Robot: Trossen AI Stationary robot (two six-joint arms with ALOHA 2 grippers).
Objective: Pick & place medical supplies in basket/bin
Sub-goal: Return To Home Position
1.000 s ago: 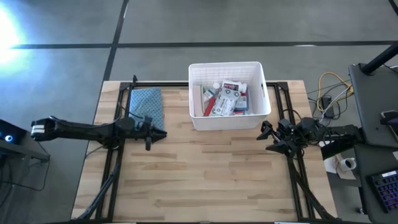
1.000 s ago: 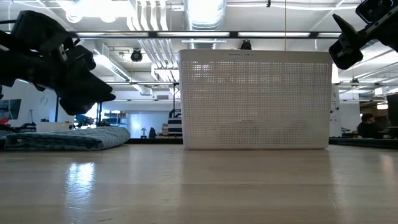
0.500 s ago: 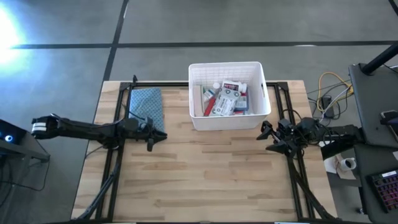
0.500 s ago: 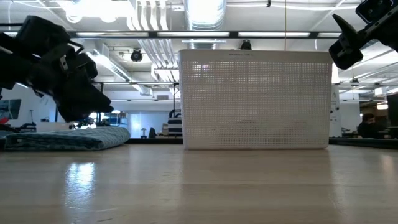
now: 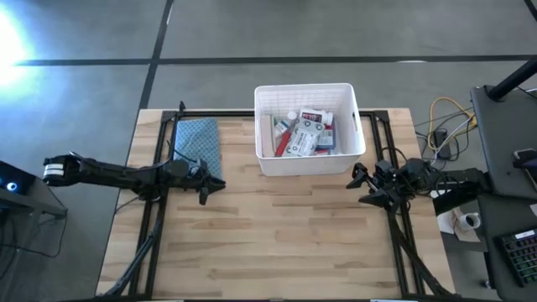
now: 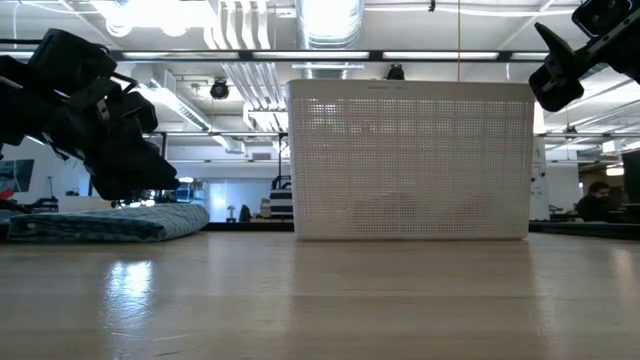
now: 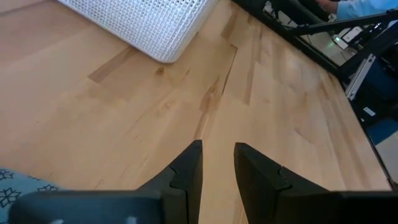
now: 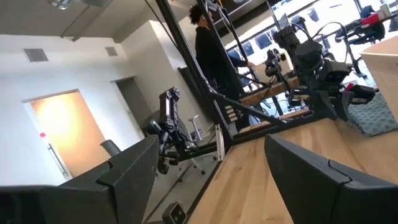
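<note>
The medical supplies (image 5: 304, 132), a jumble of red-and-white packets and tubes with a small white bottle, lay inside the white bin (image 5: 306, 164), which stood at the table's (image 5: 277, 243) 12 o'clock edge in the overhead view. A blue patterned folded cloth (image 5: 199, 144) lay flat at the bin's 9 o'clock, apart from it. The left gripper (image 7: 217, 147) hung just off the cloth's near corner, at about 8 o'clock from the bin, its fingers narrowly parted over bare wood with nothing between them. The right gripper (image 5: 360, 185) sat at about 4 o'clock from the bin, near the table's edge, its fingers spread wide and empty. Beyond the table, a person (image 8: 211, 50) in dark clothing stood in the room.
</note>
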